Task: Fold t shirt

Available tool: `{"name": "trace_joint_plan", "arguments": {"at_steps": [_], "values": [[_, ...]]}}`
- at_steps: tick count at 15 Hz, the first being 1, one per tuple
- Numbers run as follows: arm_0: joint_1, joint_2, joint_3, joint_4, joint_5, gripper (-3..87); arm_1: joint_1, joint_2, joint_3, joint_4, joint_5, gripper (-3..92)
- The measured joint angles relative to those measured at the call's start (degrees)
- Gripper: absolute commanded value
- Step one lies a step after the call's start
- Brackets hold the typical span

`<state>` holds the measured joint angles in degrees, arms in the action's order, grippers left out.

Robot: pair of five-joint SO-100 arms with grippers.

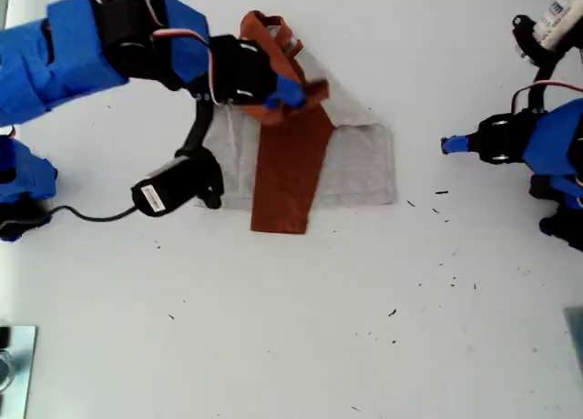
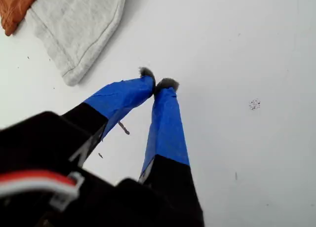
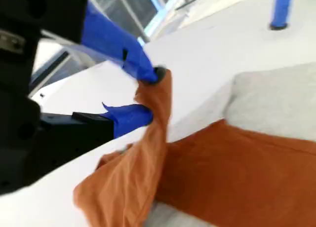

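One t shirt point(image 1: 301, 155) lies between my two grippers' arms.

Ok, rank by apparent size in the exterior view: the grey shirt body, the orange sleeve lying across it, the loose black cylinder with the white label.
1. grey shirt body
2. orange sleeve
3. black cylinder

The t shirt point(image 1: 355, 159) lies partly folded (grey body flat), one orange sleeve point(image 1: 290, 168) draped across it.

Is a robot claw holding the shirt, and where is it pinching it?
Yes. My second gripper pinches the t shirt by its orange sleeve. My first gripper is shut and empty.
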<state>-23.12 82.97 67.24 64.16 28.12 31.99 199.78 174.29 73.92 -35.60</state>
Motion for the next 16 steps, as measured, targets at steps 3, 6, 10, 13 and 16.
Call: {"name": "trace_joint_plan", "arguments": {"at_steps": [3,6,10,13,16], "values": [[-0.62,1.76,-3.6,4.04,1.32,11.1,0.0,0.0,0.0,0.0,0.18,3.5],[-0.35,12.74,4.48,4.48,2.2,8.4,0.0,0.0,0.0,0.0,0.18,3.5],[-8.0,49.83,59.94,-11.78,-2.64,5.1,0.0,0.0,0.09,0.0,0.18,3.5],[-8.53,77.61,94.83,-13.54,-7.03,2.0,0.0,0.0,0.09,0.0,0.26,3.5],[-8.35,86.66,103.71,-13.62,-11.69,-0.3,0.0,0.0,0.09,0.62,1.58,3.2]]}}
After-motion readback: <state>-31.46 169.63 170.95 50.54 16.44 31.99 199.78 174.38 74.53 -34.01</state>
